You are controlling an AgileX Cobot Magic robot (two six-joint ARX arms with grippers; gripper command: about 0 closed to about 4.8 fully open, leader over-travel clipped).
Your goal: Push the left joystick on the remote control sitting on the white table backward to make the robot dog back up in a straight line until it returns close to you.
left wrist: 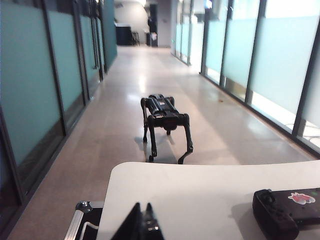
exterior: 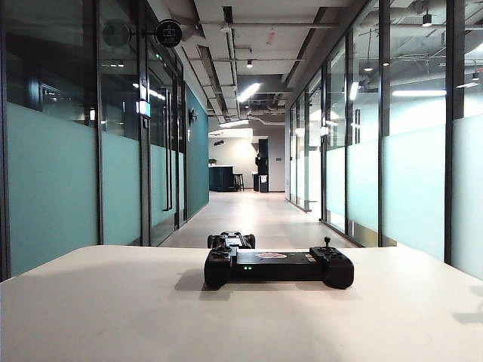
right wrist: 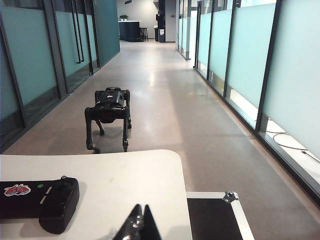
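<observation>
On the worktop: the white worktop carries 1 remote control, lying across the far half with its long axis running left to right in the exterior view.
Joysticks: 2 expected; the right-hand stick stands clearly, the left joystick is only a small dark nub on the left bulky end.
Robot dog: 1 robot dog stands on the corridor floor just beyond the worktop's far edge, already near.
Left claw: the left claw shows its fingers pressed together, holding nothing, raised well above the worktop.
Right claw: the right claw is likewise closed together and empty, near the worktop's right corner.
Key relation: the controller's left end lies ahead and off to the side of the left claw, well apart; the left arm is the nearer one to that stick.
Judgement: with the dog this close, the backing-up looks largely done.
</observation>
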